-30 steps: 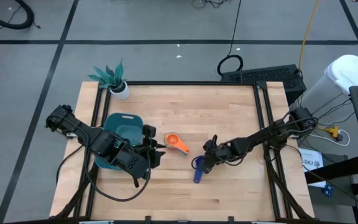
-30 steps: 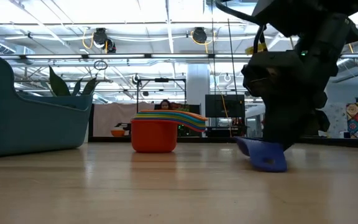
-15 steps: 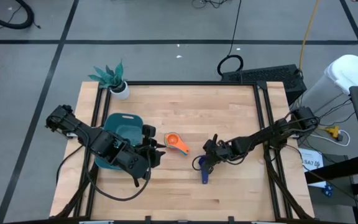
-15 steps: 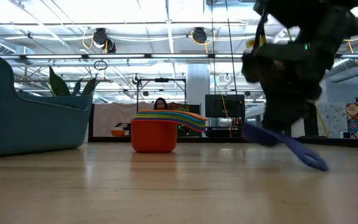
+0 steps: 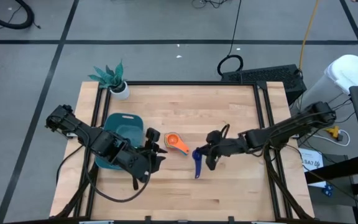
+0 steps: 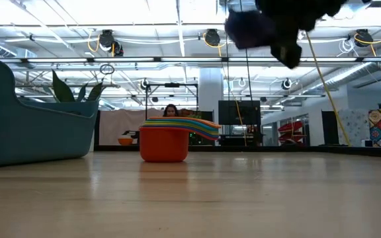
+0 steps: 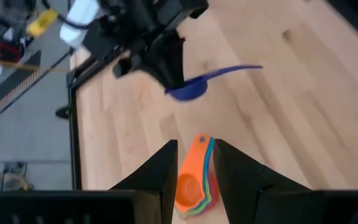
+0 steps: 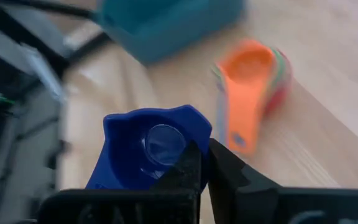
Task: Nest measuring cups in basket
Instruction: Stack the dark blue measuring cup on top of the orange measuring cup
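Observation:
The dark blue measuring cup is in the air under my right gripper, which is shut on it right of the table's middle. In the low view the cup shows as a blur high above the tabletop. The other cups are nested in a stack, orange on top and red at the bottom, with the red bowl standing on the table. My left gripper is open and lies between the teal basket and the stack; in its wrist view the stack shows between its fingers. My right gripper pinches the dark blue cup's bowl by its rim between the two fingers, coming from the right. The cup is lifted clear of the table. Its handle sticks out sideways from the bowl, toward the table's near edge in the high view.
A small white pot with a teal plant stands at the table's far left corner. The basket sits at the table's left side. Bare wood lies in front of and to the right of the stack. A person sits in the room behind.
My right gripper has risen, now shut on the dark blue cup. The cup first lay with its handle on the table, then tilted with the handle end dragging low, and now hangs clear, high above the table. The stack has stayed where it was.

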